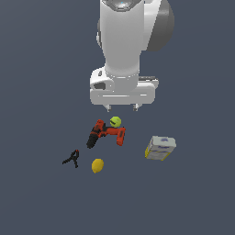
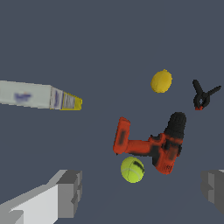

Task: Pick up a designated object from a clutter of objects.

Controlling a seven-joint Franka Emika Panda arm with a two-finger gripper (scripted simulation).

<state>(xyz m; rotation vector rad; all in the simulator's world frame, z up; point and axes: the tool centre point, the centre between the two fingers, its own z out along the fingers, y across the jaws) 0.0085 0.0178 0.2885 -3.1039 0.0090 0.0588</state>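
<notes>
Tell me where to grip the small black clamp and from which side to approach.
Grip the black spring clamp across its narrow joined end, not the spread legs, coming straight down from above: it seems to lie flat, clear of the lemon. The hand is open.

Simulated scene, featureless grey floor (image 1: 197, 202)

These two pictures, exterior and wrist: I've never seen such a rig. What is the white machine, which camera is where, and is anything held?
It is a simulated robot arm. The exterior view looks at the scene from off the arm; the wrist view rides on the arm, its grey fingers at the edges. The hand hangs open above the items, holding nothing. On the grey surface lie a red-and-black drill, a green ball touching it, a lemon, a white-and-yellow box and the small black clamp to be picked up.
</notes>
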